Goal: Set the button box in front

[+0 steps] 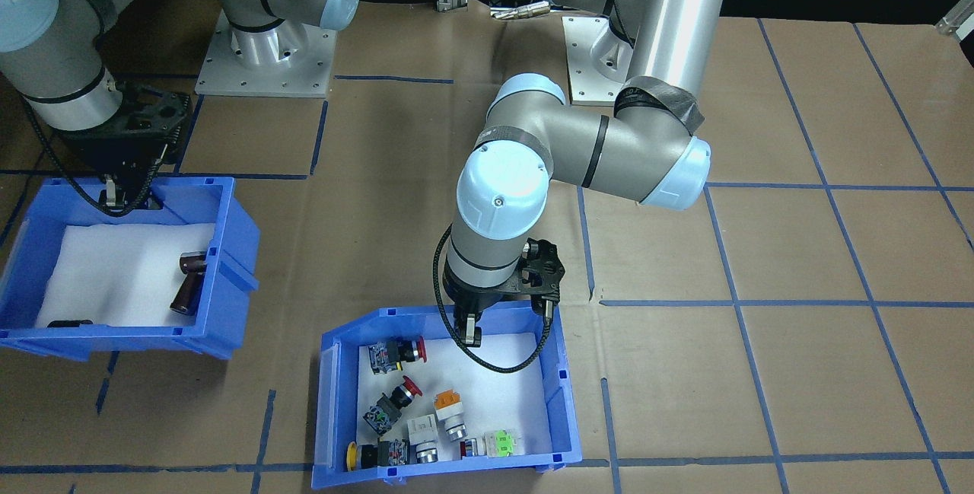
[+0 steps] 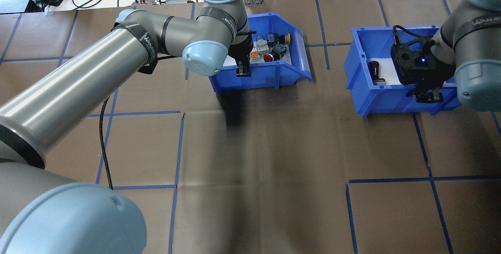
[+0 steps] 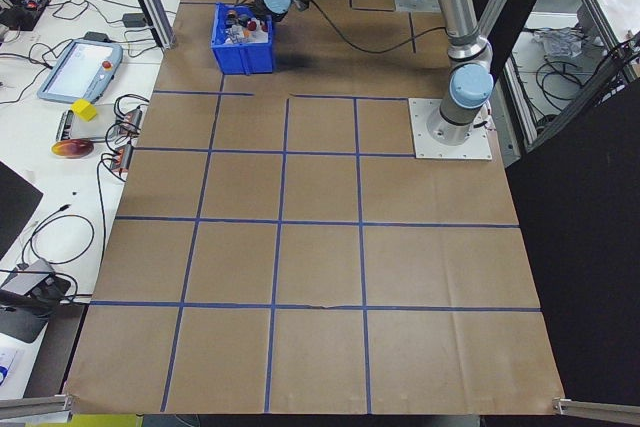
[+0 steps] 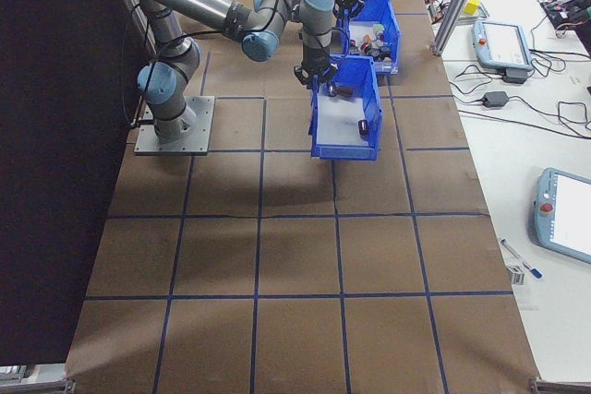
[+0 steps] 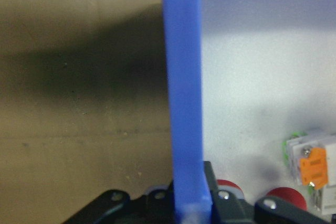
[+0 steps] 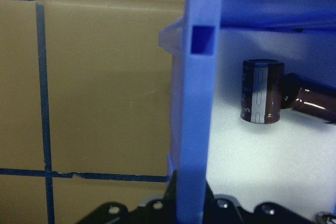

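Observation:
The button box (image 1: 559, 403) is a blue bin with a white liner, holding several push-button switches with red, orange, yellow and green caps. It stands at the table's far side in the overhead view (image 2: 274, 78). My left gripper (image 1: 470, 334) is shut on its near wall (image 5: 184, 103), one finger inside and one outside. My right gripper (image 2: 428, 96) is shut on the wall (image 6: 194, 129) of a second blue bin (image 2: 375, 101), which holds dark cylinders (image 6: 261, 92).
Brown paper with a blue tape grid (image 2: 180, 148) covers the table. The two bins stand about a third of a bin-width apart. Both arm base plates (image 1: 266, 60) sit at the robot's side. A bench with cables and tablets (image 4: 503, 39) runs past the far edge.

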